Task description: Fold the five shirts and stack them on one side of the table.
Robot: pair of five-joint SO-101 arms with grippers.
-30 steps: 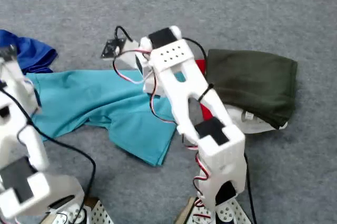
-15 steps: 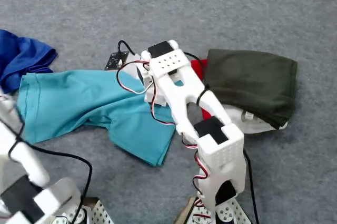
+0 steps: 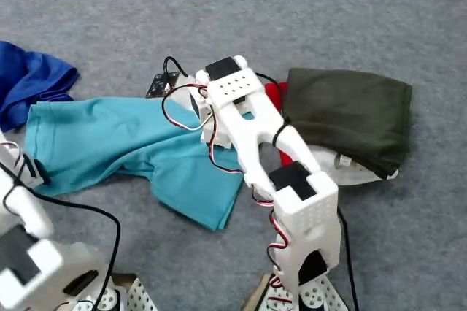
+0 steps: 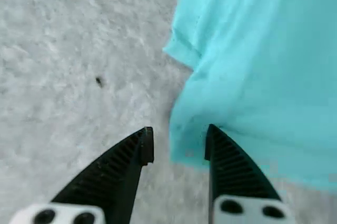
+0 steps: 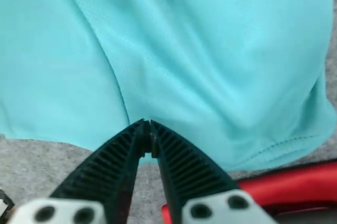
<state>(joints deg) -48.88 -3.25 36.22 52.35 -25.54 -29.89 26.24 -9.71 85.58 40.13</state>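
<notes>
A teal shirt [image 3: 124,147] lies spread and rumpled on the grey table, left of centre. My left gripper [image 4: 178,142] is open low over the shirt's left edge, and a corner of teal cloth [image 4: 187,145] sits between its fingers. In the high view that gripper [image 3: 35,169] is at the shirt's near-left edge. My right gripper [image 5: 146,126] is shut on teal cloth [image 5: 210,66] near the shirt's far edge, where a crease runs to its tips. That arm [image 3: 248,121] reaches over the shirt's right part. A folded dark green shirt [image 3: 350,117] tops a stack at the right.
Under the green shirt lie a red shirt [image 3: 276,96] and a white one [image 3: 357,169]. The red shirt [image 5: 274,192] also edges the right wrist view. A crumpled blue shirt [image 3: 33,81] lies at the far left. Bare grey table [image 3: 292,26] stretches behind.
My left arm has come down and toward the near-left, uncovering the shirt's left part, and now sits at its edge. The right arm has also come down a little.
</notes>
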